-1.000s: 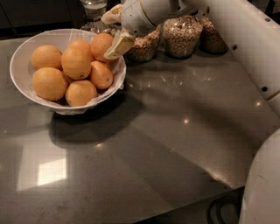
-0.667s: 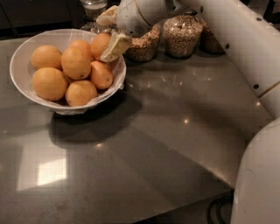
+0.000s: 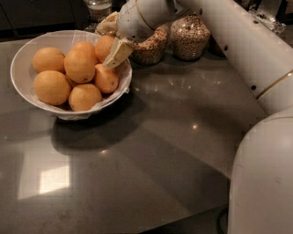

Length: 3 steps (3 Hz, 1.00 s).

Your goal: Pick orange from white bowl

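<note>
A wide white bowl (image 3: 23, 59) stands at the left of the dark counter and holds several oranges. A deeper-coloured orange (image 3: 101, 45) lies at the bowl's back right, against the rim. My gripper (image 3: 112, 40) reaches in from the upper right, just over that rim. It is open, with one fingertip (image 3: 108, 26) behind this orange and the other (image 3: 118, 53) in front of it at its right side. The orange rests in the bowl among the others. Paler oranges (image 3: 79, 65) fill the bowl's middle and left.
Two glass jars of grain (image 3: 188, 37) stand behind the bowl at the counter's back, with another glass vessel (image 3: 98, 7) further left. My white arm (image 3: 238, 41) crosses the upper right, and my body (image 3: 265, 178) fills the lower right corner.
The gripper has shifted slightly left and lower over the bowl's back right, and the far fingertip sits closer to the orange. The oranges have not moved.
</note>
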{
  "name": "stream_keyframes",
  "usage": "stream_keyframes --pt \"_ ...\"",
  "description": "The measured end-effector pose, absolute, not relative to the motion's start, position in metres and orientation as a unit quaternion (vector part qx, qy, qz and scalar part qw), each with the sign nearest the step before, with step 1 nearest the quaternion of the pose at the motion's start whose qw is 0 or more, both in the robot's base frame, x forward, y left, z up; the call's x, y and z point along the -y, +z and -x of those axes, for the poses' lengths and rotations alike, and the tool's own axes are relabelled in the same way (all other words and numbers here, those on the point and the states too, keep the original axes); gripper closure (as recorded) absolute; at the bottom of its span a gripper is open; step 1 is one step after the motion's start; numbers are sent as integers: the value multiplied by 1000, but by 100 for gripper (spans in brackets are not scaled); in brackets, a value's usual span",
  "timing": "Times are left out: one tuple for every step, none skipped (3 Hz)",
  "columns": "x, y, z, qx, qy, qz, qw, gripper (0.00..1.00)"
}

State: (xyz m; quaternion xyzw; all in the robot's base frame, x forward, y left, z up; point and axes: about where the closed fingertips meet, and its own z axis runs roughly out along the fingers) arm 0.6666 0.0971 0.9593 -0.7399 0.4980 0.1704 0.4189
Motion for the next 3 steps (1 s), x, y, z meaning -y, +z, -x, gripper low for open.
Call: stream_keyframes --pt "-95 950 -671 -505 176 740 409 27" --pt "-96 944 -674 -508 183 740 402 27" --pt "-96 944 -674 -508 183 740 402 45"
